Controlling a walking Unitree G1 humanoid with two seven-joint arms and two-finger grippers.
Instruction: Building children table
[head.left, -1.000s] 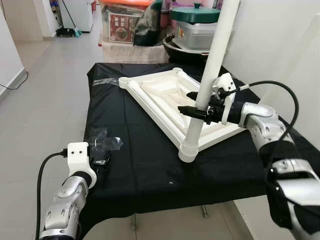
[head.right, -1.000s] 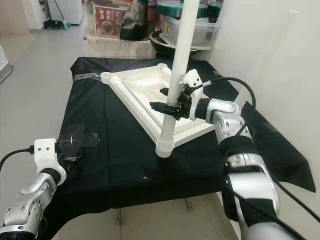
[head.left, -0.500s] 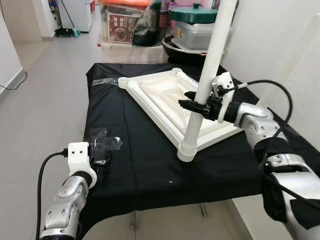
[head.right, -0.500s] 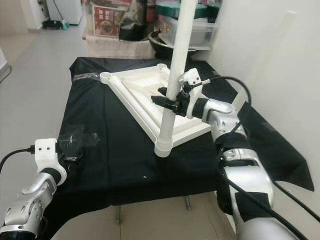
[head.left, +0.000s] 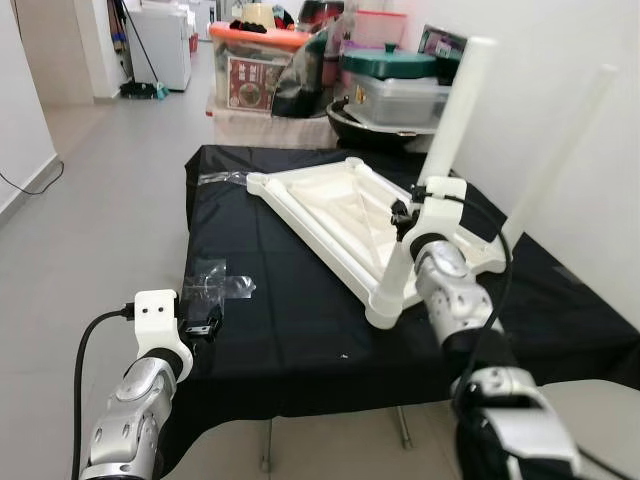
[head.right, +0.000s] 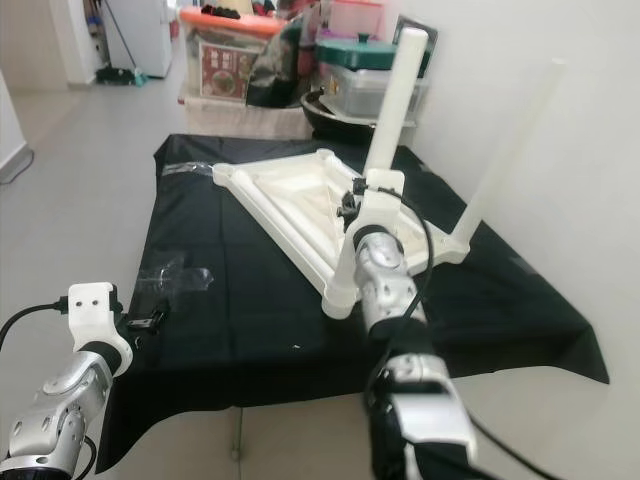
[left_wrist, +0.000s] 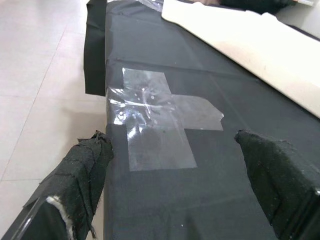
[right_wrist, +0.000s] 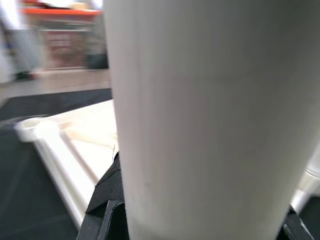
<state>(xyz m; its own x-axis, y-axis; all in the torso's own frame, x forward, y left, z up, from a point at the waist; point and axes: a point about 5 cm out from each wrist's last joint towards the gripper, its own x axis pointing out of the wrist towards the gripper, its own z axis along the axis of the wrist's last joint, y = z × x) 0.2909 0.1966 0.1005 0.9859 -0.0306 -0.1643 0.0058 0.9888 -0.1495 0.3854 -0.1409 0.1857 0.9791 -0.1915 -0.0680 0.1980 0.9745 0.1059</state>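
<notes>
Tabletop (head.left: 330, 205) and leg (head.left: 440, 170) white matt smooth plastic; cloth (head.left: 290, 320) black matt fabric; tape (left_wrist: 155, 122) clear, glossy, wrinkled

Worktop (head.left: 290, 330) draped in black cloth, centre of frame. Lying directly on it: an inverted white plastic tabletop panel (head.left: 330, 200) with ribbed underside, upper centre, and crossed strips of clear adhesive tape (head.left: 222, 287) near the lower-left edge, stuck flat to the cloth.

White leg (right_wrist: 200, 125) between black fingers (right_wrist: 107, 200)
</notes>
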